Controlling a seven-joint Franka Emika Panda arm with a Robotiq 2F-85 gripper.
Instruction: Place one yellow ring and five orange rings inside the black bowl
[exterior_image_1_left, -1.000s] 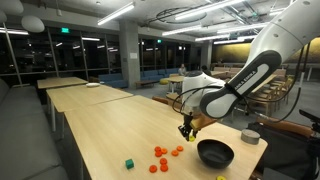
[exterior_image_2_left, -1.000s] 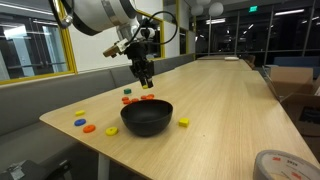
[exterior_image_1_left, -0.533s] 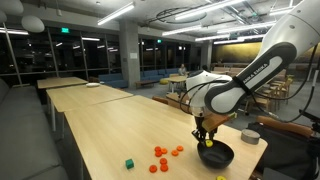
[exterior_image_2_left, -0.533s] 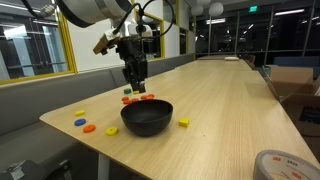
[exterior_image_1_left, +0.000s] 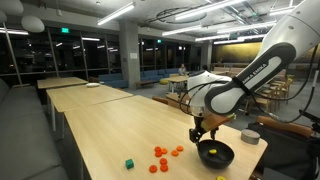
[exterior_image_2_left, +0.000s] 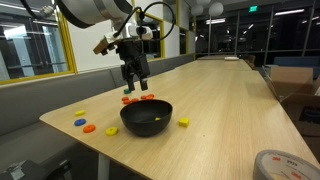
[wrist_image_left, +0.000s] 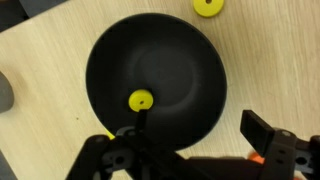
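Rose slightly since prev. frame; now hangs over wide, deep, matte black bowl (wrist_image_left: 180, 55) w/ Robotiq gripper (wrist_image_left: 188, 135) spread wide, nothing between fingers. Let go of tiny bright yellow plastic ring (wrist_image_left: 140, 100), now flat on bowl floor, approx. centre. Beyond far rim in wrist view: second yellow ring (wrist_image_left: 208, 7) on pale wooden table (wrist_image_left: 50, 50). Further off in an exterior view: cluster of tiny orange plastic rings (exterior_image_1_left: 161, 153) on tabletop, apart from bowl, small green cube (exterior_image_1_left: 129, 163) nr them.
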